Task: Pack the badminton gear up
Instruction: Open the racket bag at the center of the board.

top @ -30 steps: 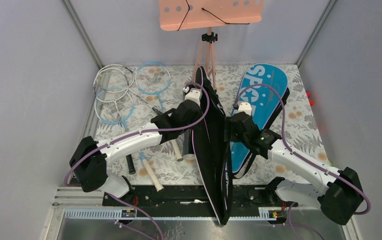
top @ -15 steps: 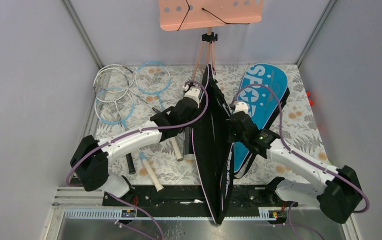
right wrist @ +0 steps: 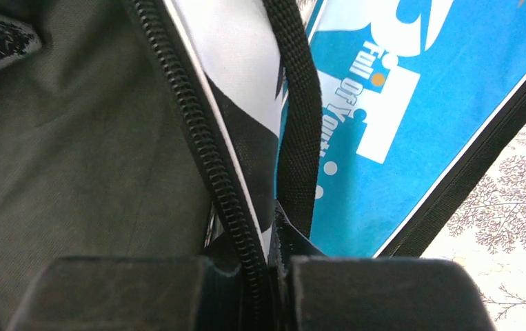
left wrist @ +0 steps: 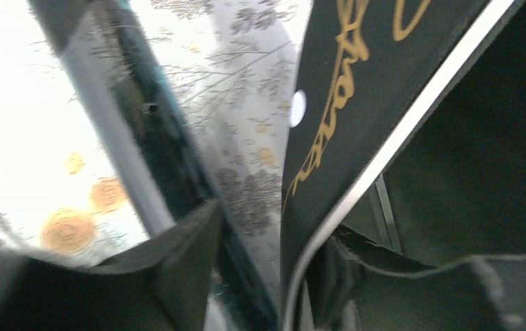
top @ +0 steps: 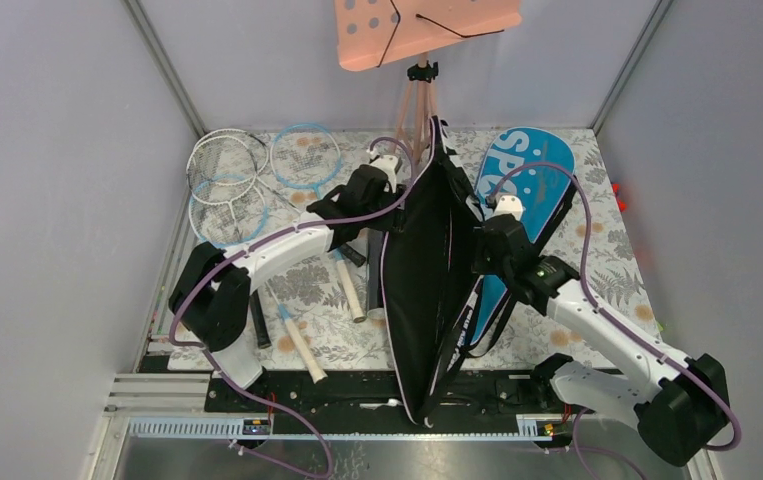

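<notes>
Opening black bag (top: 427, 250): right gripper (right wrist: 274, 263) fingers pinch its zipper edge, left gripper (left wrist: 315, 255) fingers parted astride opposite rim; next, left probably must close there.

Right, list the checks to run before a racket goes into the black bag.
1. Right gripper clamped on the black bag at its zipper edge: ok.
2. Left gripper gripping the opposite edge: not ok. Its jaws stand apart, with the edge loose between them.
3. Bag mouth open: ok. The lining shows in both wrist views.
4. Rackets within reach of the left arm: ok. They lie left of the bag.
5. Bag tip clear of the pink stand's tripod: cannot tell. They overlap in the top view.
</notes>
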